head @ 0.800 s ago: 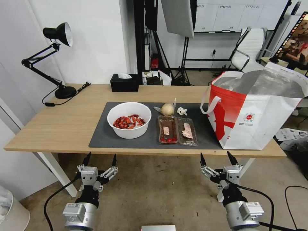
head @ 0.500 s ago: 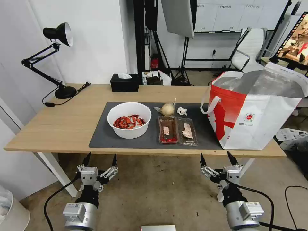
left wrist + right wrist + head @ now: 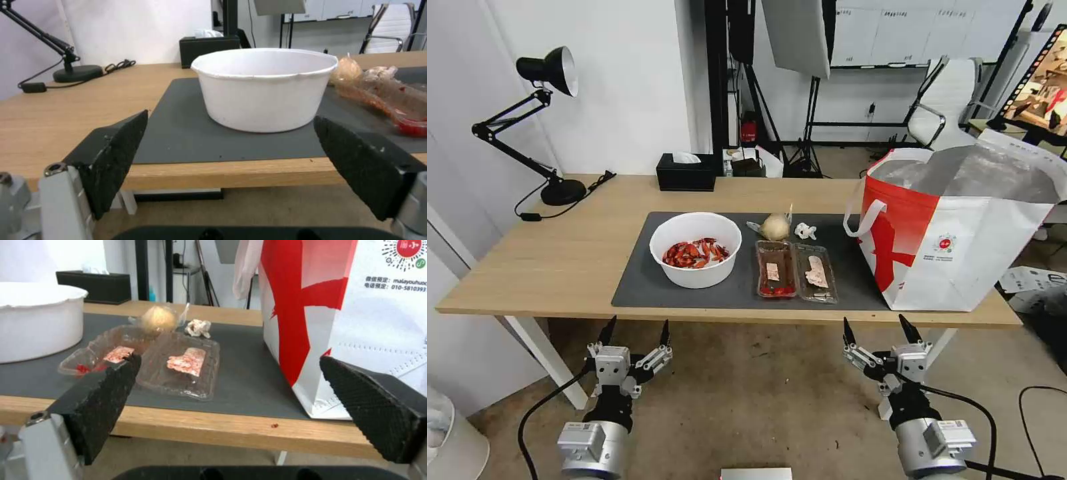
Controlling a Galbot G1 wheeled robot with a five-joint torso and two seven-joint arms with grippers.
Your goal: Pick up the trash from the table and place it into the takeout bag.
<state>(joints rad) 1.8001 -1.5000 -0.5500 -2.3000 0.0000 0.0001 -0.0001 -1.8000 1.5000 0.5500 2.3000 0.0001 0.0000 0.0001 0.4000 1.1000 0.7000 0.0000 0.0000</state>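
A white round bowl of red shell scraps sits on the dark mat of the table. Beside it lie a clear two-part tray, a tan ball and a small white wad. The takeout bag stands open at the table's right end. My left gripper hangs open in front of the table's front edge, facing the bowl. My right gripper hangs open in front of the tray and bag.
A black tissue box stands at the table's back edge and a black desk lamp at the back left. A white office chair and light stands are behind the table. Bare floor lies under both arms.
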